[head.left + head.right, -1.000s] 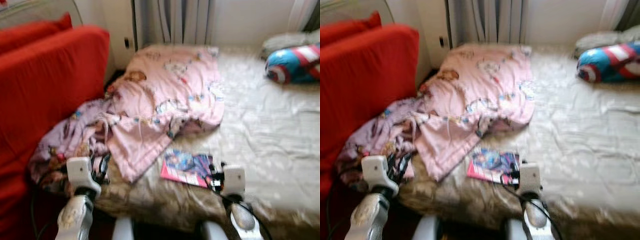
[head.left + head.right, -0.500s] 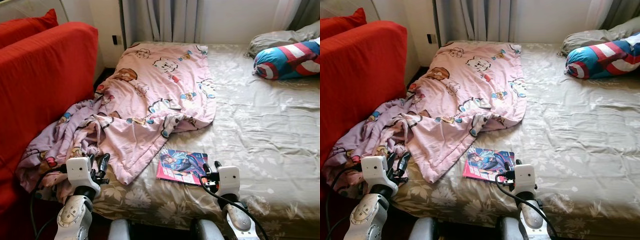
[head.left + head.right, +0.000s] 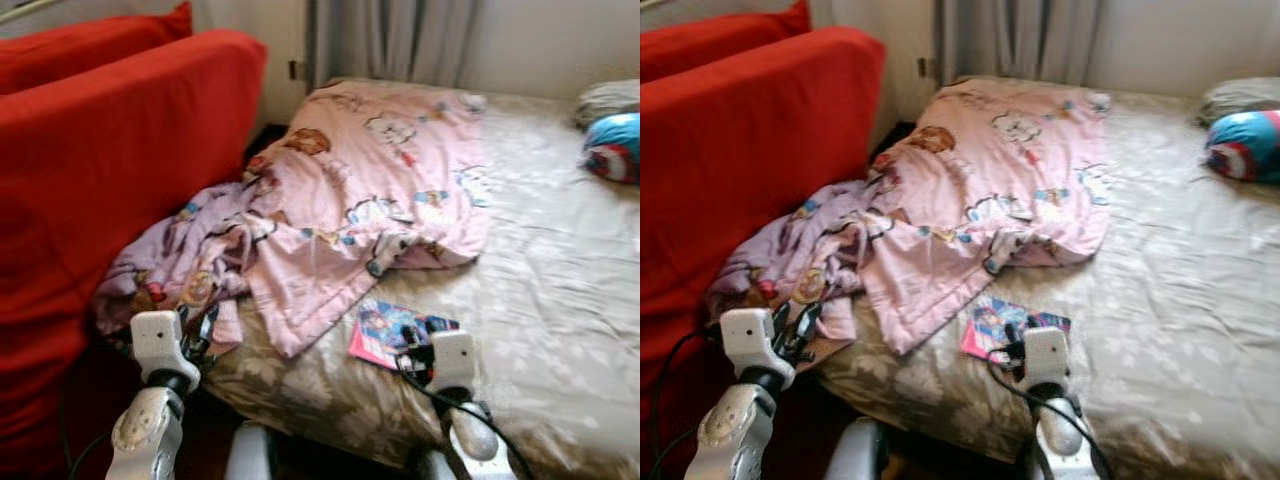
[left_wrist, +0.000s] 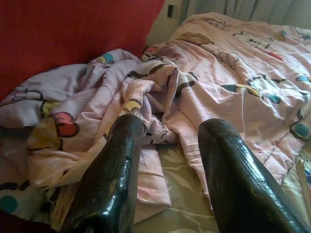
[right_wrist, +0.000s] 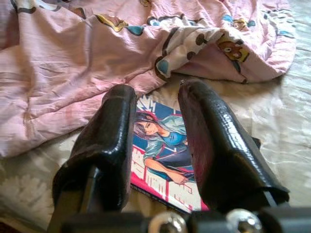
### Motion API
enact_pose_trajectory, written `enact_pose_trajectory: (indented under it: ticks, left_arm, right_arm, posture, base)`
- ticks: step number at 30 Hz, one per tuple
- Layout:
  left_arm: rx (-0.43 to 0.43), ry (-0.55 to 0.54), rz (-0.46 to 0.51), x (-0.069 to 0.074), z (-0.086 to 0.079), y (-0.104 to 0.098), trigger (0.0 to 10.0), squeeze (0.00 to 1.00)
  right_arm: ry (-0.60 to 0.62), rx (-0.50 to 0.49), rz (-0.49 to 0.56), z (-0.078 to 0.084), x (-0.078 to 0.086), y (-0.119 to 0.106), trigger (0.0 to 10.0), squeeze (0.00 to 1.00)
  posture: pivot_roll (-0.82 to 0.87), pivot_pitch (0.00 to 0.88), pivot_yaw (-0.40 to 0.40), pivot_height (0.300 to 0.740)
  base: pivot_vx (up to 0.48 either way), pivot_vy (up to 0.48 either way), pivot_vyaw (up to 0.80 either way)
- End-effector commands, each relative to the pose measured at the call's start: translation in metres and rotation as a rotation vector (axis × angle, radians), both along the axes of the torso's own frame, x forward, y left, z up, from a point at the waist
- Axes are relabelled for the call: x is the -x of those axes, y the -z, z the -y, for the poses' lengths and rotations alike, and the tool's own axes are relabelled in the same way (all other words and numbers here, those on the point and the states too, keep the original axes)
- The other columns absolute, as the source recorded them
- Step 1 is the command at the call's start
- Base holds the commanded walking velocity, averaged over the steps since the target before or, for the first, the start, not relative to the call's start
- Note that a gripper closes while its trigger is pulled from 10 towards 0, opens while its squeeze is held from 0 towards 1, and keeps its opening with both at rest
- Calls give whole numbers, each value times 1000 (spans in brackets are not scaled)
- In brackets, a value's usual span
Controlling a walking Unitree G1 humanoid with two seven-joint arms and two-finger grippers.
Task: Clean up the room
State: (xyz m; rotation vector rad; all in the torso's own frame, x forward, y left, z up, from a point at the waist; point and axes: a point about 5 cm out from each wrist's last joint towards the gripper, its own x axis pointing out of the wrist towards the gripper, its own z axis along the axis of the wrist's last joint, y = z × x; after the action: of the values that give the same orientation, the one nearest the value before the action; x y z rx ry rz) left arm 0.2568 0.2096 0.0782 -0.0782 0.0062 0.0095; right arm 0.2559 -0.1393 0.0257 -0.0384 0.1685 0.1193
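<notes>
Unmade bed, pink blanket [image 3: 370, 200] heaped toward the red sofa [image 3: 110, 170] — comic book [image 3: 1005, 328] flat near the bed's [image 3: 1180, 300] front edge.

Right gripper [image 5: 158, 104] above the comic, jaws parted, empty; cover figure legible from the right wrist, blurred from the head. Left gripper [image 4: 170, 128] open over rumpled folds spilling off the left edge — striped pillow [image 3: 1243, 145] cut off at far right.

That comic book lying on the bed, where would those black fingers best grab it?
Probably by its near edge, coming in low from the foot of the bed. The comic book lies flat on the sheet, so only its edges offer a pinch. The right gripper, fingers open, already points along it; the pink blanket lies beside its far corner.
</notes>
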Motion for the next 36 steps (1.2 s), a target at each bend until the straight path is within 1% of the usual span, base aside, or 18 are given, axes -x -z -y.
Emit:
enact_pose_trajectory:
  ticks: [1, 15, 22, 31, 33, 36]
  left_arm:
    - [4, 8, 1, 0, 1, -1, 10000, 0]
    - [7, 20, 2, -1, 4, -2, 10000, 0]
    - [9, 21, 1, -1, 4, -1, 10000, 0]
    - [9, 28, 2, -1, 5, -1, 10000, 0]
    - [10, 29, 2, -1, 5, -1, 10000, 0]
    - [10, 32, 2, -1, 5, -2, 10000, 0]
  right_arm:
    - [20, 0, -16, 5, 3, 3, 10000, 0]
    - [1, 17, -9, 4, 2, 3, 10000, 0]
    - [1, 15, -11, 4, 1, 3, 10000, 0]
    - [30, 6, -22, 7, 1, 4, 10000, 0]
    - [40, 6, -28, 8, 1, 5, 10000, 0]
    - [86, -7, -46, 12, -1, 7, 10000, 0]
  posture:
    - [34, 57, 0, 620]
    - [34, 57, -4, 620]
    - [34, 57, -4, 620]
    - [33, 59, -1, 620]
    - [35, 59, -1, 620]
    - [35, 61, 1, 620]
  base:
    - [0, 0, 0]
    - [0, 0, 0]
    - [0, 0, 631]
    - [0, 0, 0]
    - [240, 0, 0]
    - [254, 0, 0]
